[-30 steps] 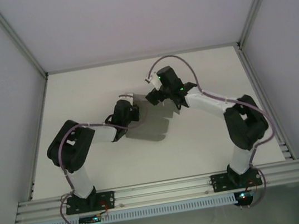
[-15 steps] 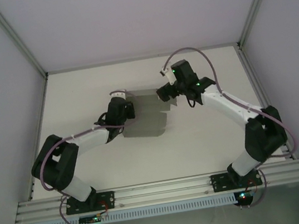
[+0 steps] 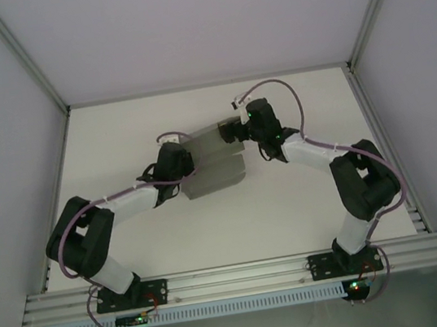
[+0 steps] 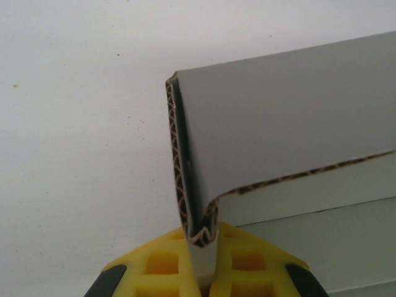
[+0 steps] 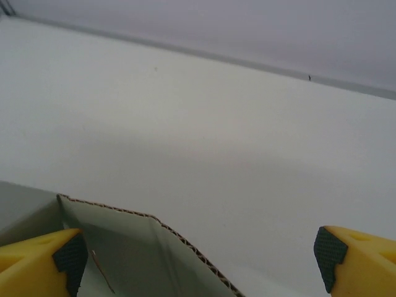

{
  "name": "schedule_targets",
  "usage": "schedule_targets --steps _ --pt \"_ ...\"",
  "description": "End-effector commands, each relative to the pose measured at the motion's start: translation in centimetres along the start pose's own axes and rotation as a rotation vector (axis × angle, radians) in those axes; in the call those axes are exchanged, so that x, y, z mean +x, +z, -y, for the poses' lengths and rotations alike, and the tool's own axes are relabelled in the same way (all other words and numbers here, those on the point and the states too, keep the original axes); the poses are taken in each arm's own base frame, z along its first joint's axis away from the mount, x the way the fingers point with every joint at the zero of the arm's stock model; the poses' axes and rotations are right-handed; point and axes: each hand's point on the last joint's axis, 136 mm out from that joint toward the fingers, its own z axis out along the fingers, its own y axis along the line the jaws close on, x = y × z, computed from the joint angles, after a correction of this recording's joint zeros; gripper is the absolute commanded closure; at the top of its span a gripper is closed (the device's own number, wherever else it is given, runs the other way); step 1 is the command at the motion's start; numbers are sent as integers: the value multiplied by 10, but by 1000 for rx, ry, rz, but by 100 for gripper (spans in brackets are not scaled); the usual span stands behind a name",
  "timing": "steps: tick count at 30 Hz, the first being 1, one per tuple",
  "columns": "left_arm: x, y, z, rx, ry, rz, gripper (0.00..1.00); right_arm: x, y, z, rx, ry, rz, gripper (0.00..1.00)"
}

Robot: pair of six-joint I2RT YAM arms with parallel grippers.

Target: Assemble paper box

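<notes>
The paper box (image 3: 212, 163) is a grey corrugated sheet with folded flaps, in the middle of the table between both grippers. My left gripper (image 3: 177, 161) is shut on its left edge. In the left wrist view the yellow fingers (image 4: 247, 263) pinch a doubled-over flap of the paper box (image 4: 284, 117), which rises upright from the left gripper (image 4: 203, 250). My right gripper (image 3: 234, 132) is at the sheet's far right corner. It stands open (image 5: 198, 260), with a flap of the paper box (image 5: 124, 253) reaching in beside its left fingertip (image 5: 46, 257), apart from the right one.
The white table (image 3: 290, 202) is walled by pale panels on three sides, with a metal rail (image 3: 235, 276) along the near edge. Bare table surface lies in front of and to the right of the sheet.
The left arm has raised the sheet's left edge a little, tilting it. The right gripper has swung out to the right and come back onto the sheet's far right corner.
</notes>
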Motion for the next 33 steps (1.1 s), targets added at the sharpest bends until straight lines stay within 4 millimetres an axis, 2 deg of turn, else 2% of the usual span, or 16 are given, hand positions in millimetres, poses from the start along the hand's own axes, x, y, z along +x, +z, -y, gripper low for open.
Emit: schedule_targets --steps 1,5,9,15,19,22,25,33 --pt "-32 -23 49 195 -24 56 100 -54 -15 -36 -135 108 266 3" --pt "-40 -30 46 177 -61 74 100 -43 -25 -27 -76 114 220 3" --pt "-48 -39 38 127 -93 82 100 -24 -53 -7 5 116 149 2" --pt "-57 -53 29 92 -66 116 100 30 -106 16 74 74 -131 2" --pt "-61 -59 27 85 -33 121 100 62 -130 23 78 52 -257 2" --pt "-65 -62 29 94 -29 127 100 69 -133 27 88 58 -275 2" --pt "-66 -63 34 113 -25 123 100 70 -124 29 95 61 -271 2" --pt "-57 -62 32 116 -1 98 100 44 -97 40 145 59 -191 3"
